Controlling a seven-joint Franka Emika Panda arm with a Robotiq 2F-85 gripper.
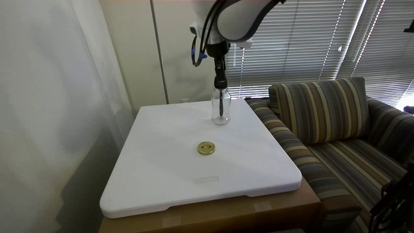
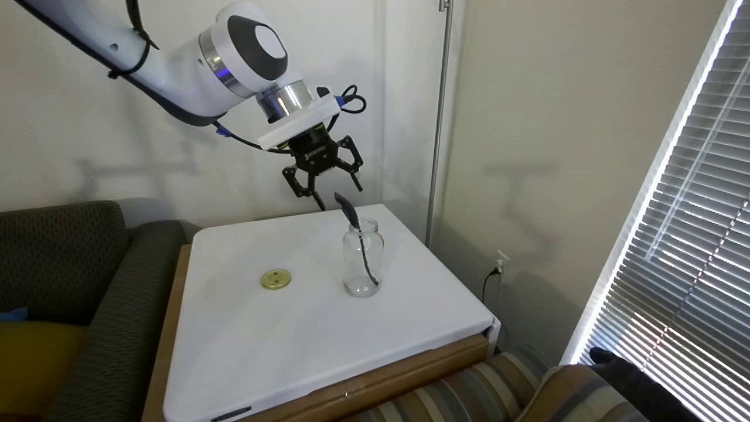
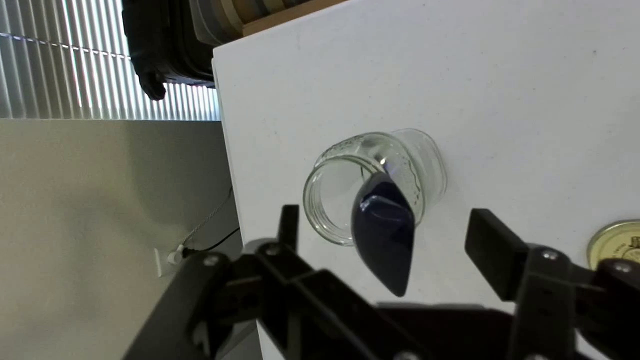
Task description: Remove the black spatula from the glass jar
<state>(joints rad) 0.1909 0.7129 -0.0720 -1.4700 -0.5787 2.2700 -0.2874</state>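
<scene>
The clear glass jar stands upright on the white table in both exterior views (image 1: 215, 108) (image 2: 351, 261); its open mouth also shows in the wrist view (image 3: 312, 200). The black spatula (image 2: 348, 211) leans in the jar, head up above the rim and thin handle down to the jar's bottom. In an exterior view its handle (image 1: 221, 105) shows through the glass, but its head merges with the dark gripper. My gripper (image 2: 340, 196) is open above the jar, tilted. In the wrist view the spatula head (image 3: 382, 230) lies between the parted fingers (image 3: 388, 237), touching neither.
A yellowish round lid lies on the white table in both exterior views (image 1: 206, 148) (image 2: 275, 279), and partly at the wrist view's right edge (image 3: 617, 245). A striped armchair (image 1: 318, 110) stands beside the table. Walls and window blinds (image 1: 275, 64) are close by.
</scene>
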